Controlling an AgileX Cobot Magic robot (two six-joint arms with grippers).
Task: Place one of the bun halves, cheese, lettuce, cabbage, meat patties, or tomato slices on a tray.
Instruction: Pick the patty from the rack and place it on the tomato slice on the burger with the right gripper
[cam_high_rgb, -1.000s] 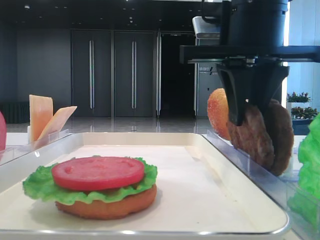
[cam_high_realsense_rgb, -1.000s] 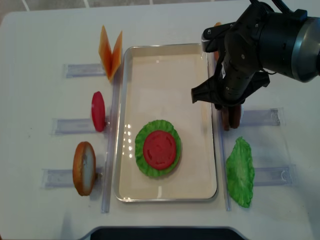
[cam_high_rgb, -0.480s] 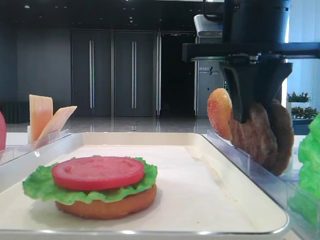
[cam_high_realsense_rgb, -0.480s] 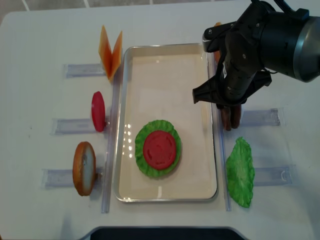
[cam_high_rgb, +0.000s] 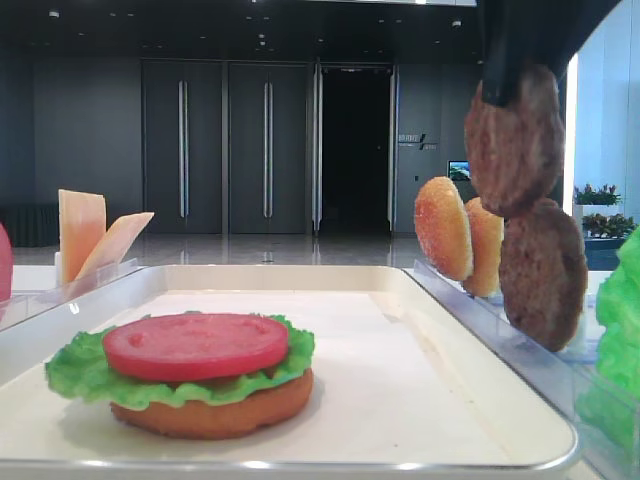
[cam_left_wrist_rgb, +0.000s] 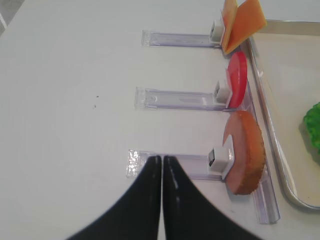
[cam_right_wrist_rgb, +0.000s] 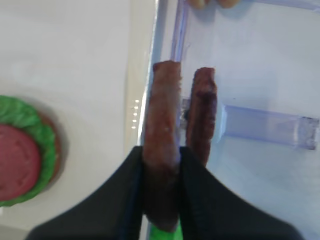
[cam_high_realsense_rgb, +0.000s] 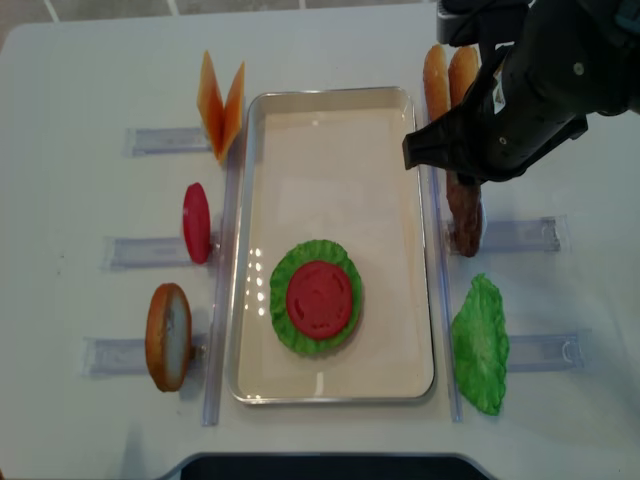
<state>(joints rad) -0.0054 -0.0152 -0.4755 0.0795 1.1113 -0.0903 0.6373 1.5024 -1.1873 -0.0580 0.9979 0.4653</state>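
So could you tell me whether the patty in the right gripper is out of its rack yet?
Out. The meat patty hangs edge-on in the shut right gripper, above the second patty, which stands in the rack.

A white table (cam_high_realsense_rgb: 330, 50) carries everything. In the middle lies the cream tray (cam_high_realsense_rgb: 330, 395) with its low rim, and clear plastic racks (cam_high_realsense_rgb: 135, 250) sit on the tabletop along both of its long sides. A green lettuce leaf (cam_high_realsense_rgb: 480, 345) stands upright to the right of the tray, in the rack there (cam_high_realsense_rgb: 545, 352).
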